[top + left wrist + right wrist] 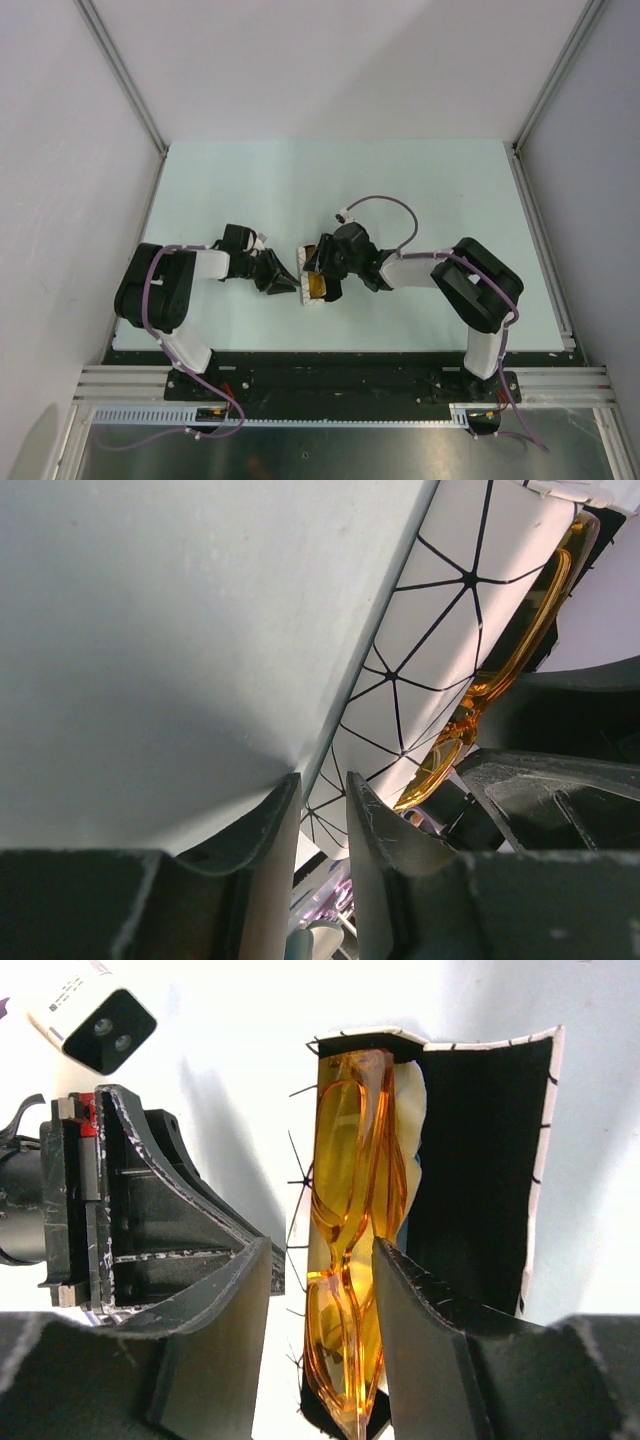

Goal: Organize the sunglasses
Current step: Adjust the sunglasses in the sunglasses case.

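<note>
Sunglasses [345, 1160] of glossy translucent amber sit in the white, black-lined case [430, 630], my left gripper [322, 792] against its edge, my right gripper [325, 1250] straddling them, though I cannot tell whether it grips.

The sunglasses [350, 1260] lie in the case [480, 1160], mid-table [300, 180], between my left gripper [290, 284] and my right gripper [318, 272].
</note>
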You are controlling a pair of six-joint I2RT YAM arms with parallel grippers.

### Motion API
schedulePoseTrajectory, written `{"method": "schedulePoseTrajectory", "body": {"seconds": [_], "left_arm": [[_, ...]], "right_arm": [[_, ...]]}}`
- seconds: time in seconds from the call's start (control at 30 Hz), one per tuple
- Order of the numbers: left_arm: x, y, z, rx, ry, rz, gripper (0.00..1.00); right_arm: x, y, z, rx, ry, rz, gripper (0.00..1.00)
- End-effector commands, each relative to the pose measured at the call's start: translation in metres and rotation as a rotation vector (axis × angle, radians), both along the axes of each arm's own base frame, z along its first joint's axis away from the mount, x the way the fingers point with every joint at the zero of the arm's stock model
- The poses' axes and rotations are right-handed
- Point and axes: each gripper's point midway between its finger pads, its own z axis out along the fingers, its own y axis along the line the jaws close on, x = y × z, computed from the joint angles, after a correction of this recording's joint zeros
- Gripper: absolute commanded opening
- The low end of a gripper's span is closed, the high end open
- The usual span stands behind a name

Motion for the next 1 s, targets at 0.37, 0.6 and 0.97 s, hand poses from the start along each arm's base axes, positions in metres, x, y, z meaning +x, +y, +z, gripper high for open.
{"method": "schedulePoseTrajectory", "body": {"seconds": [0.37, 0.6, 0.97], "left_arm": [[-0.009, 0.008, -0.02, 0.085, 0.046, 0.005, 0.33], [-0.011, 0.009, -0.022, 0.089, 0.052, 0.006, 0.33], [-0.009, 0.008, -0.021, 0.085, 0.049, 0.006, 0.33]], "right_arm": [[0.013, -0.019, 0.043, -0.118, -0.127, -0.076, 0.53], [0.016, -0.036, 0.075, -0.154, -0.198, -0.111, 0.54], [-0.018, -0.029, 0.044, -0.236, -0.078, 0.042, 0.27]]}}
